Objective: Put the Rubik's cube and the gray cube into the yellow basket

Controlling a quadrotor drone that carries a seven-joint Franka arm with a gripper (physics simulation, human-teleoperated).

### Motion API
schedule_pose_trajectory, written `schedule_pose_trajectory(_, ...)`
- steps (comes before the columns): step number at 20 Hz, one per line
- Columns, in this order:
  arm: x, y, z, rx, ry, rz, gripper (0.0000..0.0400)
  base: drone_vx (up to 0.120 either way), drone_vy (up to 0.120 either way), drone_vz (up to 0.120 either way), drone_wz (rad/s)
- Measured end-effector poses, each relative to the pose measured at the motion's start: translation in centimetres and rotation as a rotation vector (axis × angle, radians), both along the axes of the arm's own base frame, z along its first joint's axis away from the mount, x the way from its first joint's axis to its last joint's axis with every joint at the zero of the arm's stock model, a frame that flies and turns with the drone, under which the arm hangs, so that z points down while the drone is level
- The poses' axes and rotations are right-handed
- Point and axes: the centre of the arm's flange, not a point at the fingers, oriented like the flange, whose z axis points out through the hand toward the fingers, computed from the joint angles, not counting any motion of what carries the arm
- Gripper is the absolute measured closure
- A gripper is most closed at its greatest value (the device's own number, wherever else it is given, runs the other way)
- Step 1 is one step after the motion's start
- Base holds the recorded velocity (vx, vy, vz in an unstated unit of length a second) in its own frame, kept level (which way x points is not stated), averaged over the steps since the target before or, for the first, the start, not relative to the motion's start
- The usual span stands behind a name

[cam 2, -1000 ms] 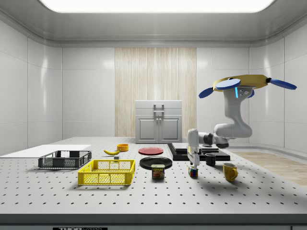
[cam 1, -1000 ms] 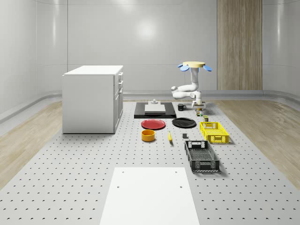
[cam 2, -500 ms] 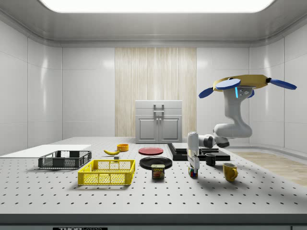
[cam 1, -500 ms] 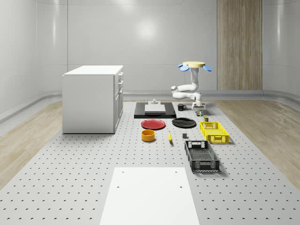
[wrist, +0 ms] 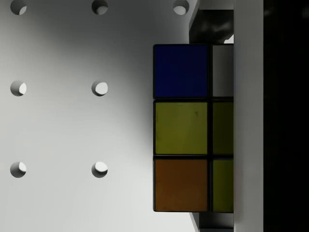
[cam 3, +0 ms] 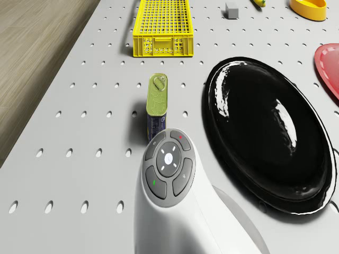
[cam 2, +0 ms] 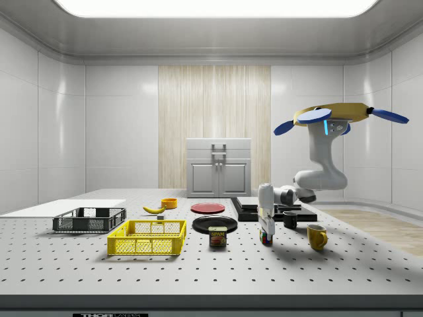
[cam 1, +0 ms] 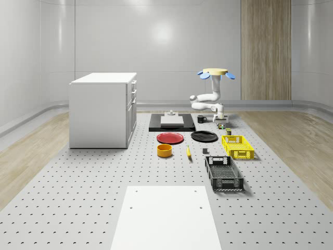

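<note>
Drone [cam 2: 337,117] hovering above the table's [cam 2: 198,264] far end, arm folded down. Gripper [cam 2: 266,228] lowered onto Rubik's cube [cam 2: 266,238] resting on the table — finger state cannot be told. Yellow basket [cam 2: 147,238] well apart; gray cube [cam 3: 231,9] just beside it.

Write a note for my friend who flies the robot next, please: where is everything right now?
Drone hovers above the table's far end. Gripper is down on the Rubik's cube, which sits on the table; grip cannot be told.
Gray cube rests on the table beside the yellow basket.
Done: nothing is in the basket.
Left: both cubes.
</note>
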Motion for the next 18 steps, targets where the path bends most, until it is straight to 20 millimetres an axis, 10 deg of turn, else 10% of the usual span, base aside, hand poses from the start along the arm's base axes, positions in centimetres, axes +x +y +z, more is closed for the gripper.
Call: schedule_pose_trajectory(18, 0.0, 0.0, -0.55, 0.0, 0.0, 0.0, 0.0074, 0.0, 0.0, 0.0, 0.0)
